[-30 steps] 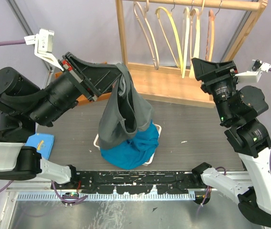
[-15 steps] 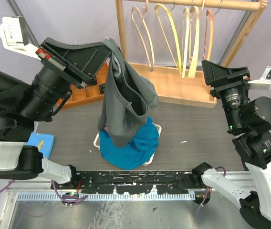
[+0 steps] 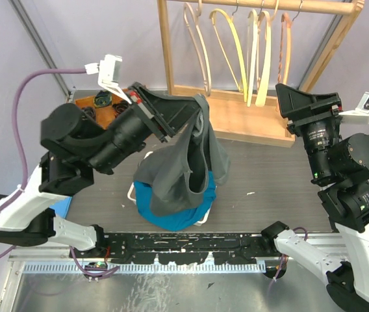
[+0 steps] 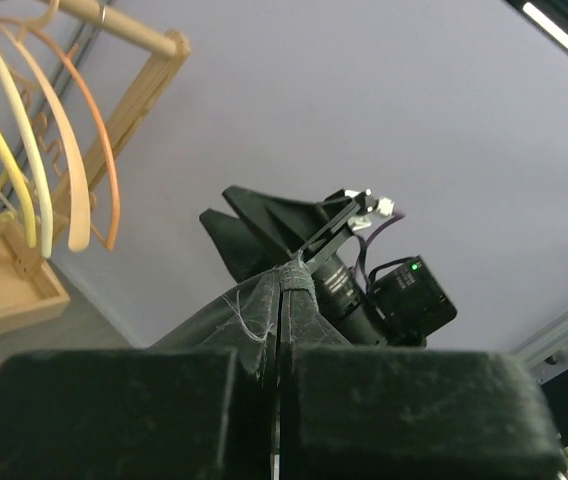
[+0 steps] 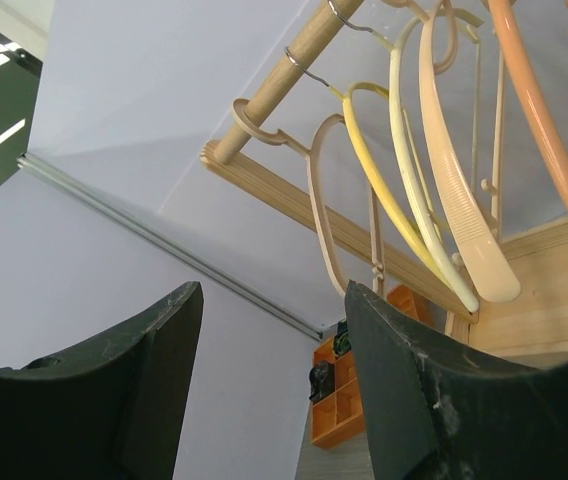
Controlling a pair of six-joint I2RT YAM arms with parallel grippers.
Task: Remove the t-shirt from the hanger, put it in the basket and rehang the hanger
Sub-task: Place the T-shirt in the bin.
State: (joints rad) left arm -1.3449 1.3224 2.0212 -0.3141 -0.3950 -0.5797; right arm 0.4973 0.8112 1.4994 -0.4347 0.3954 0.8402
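A grey t-shirt (image 3: 184,175) hangs from my left gripper (image 3: 199,104), which is shut on a fold at its top edge. The cloth drapes down onto a blue garment (image 3: 171,213) in a white basket (image 3: 132,191). In the left wrist view the grey fabric (image 4: 249,310) is pinched between the closed fingers of the left gripper (image 4: 280,355). No hanger shows inside the shirt. Several bare hangers (image 3: 201,45) hang on the wooden rail behind. My right gripper (image 3: 306,99) stands open at the right, holding nothing, and it points up at the hangers (image 5: 454,200) in its own view (image 5: 269,295).
The wooden rack's base (image 3: 243,118) lies behind the basket, with its upright post (image 3: 165,45) close to the left gripper. An orange organiser (image 3: 103,107) sits at the back left. A blue object (image 3: 62,203) peeks out beside the left arm.
The left gripper held the grey shirt high and shifted a little right and down towards the rack. The right arm drew back a little to the right, then stayed still.
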